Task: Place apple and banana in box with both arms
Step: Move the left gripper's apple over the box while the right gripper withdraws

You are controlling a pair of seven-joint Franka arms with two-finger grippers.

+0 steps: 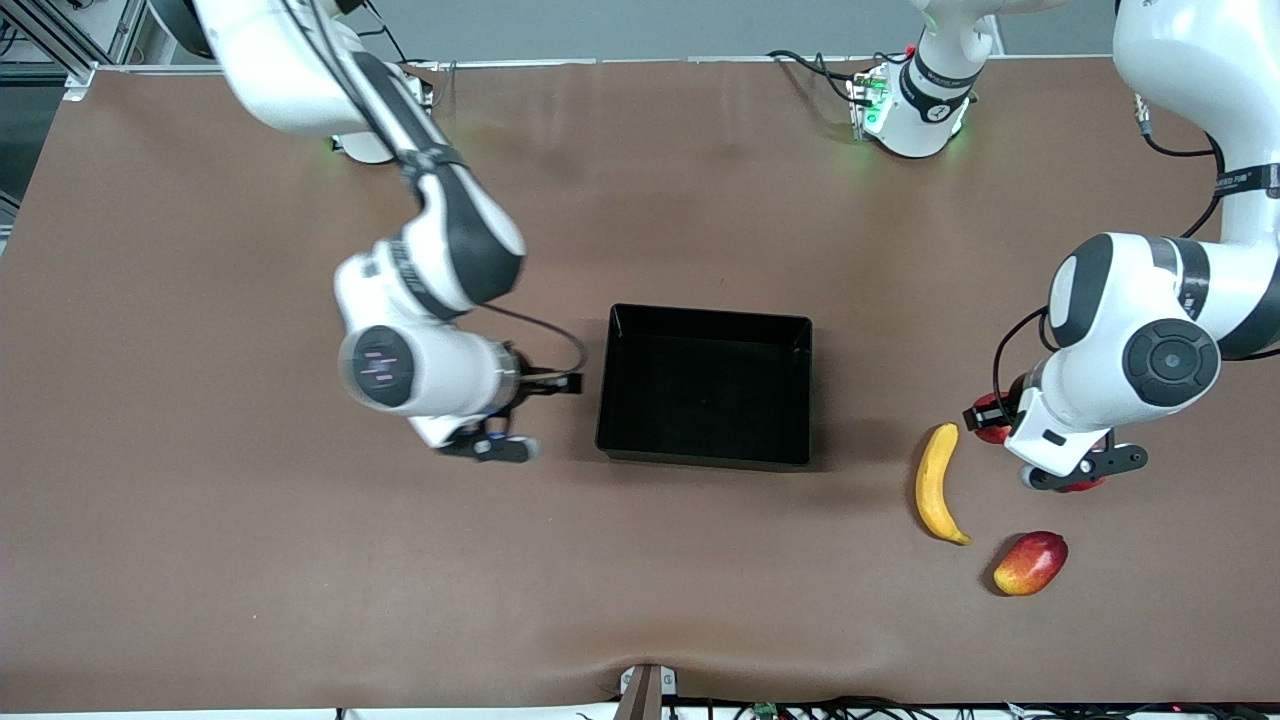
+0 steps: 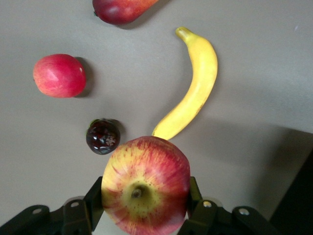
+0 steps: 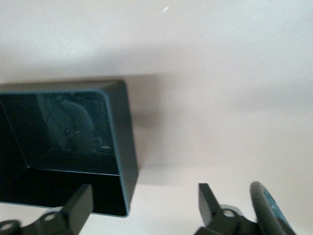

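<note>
My left gripper is shut on the apple, red with yellow streaks, its stem dimple facing the wrist camera; in the front view only a red edge of the apple shows under the arm. The yellow banana lies on the table beside it, toward the box, and also shows in the left wrist view. The black box stands mid-table, empty. My right gripper is open and empty over the table beside the box's wall, at the right arm's end of the box.
A plain pinkish-red round fruit and a small dark round fruit lie close to the left gripper. An oval red-and-yellow fruit lies nearer the front camera than the banana.
</note>
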